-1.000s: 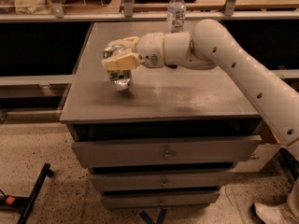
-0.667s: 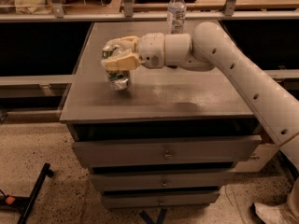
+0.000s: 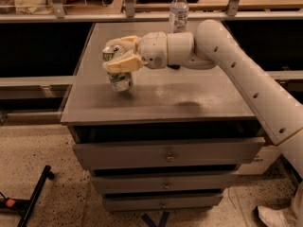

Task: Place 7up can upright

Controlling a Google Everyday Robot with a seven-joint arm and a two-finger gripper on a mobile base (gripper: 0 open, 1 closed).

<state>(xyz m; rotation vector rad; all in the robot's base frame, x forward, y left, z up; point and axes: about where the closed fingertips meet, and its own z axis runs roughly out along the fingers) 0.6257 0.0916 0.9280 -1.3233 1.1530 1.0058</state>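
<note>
The arm (image 3: 251, 79) is a smooth white tube with small dark screw holes dotted along it, swelling into rounded pale cylinders at the wrist (image 3: 165, 48). Its claw (image 3: 117, 56), over the counter's (image 3: 199, 100) left side and clasping the 7up can (image 3: 121, 81), has blunt cream-yellow fingers (image 3: 124, 64).

The one camera stands in front of the drawer cabinet (image 3: 165, 156), higher than its surface (image 3: 189, 96), and looks down and toward the back, where a water bottle (image 3: 178, 11) marks the far edge. It is close: the cabinet fills the middle, with floor (image 3: 42, 145) along the bottom. The arm (image 3: 246, 79) stretches from the right edge, and the gripper (image 3: 116, 55) sits left of centre over the surface, fingers (image 3: 124, 63) clasped about the 7up can (image 3: 121, 81).
</note>
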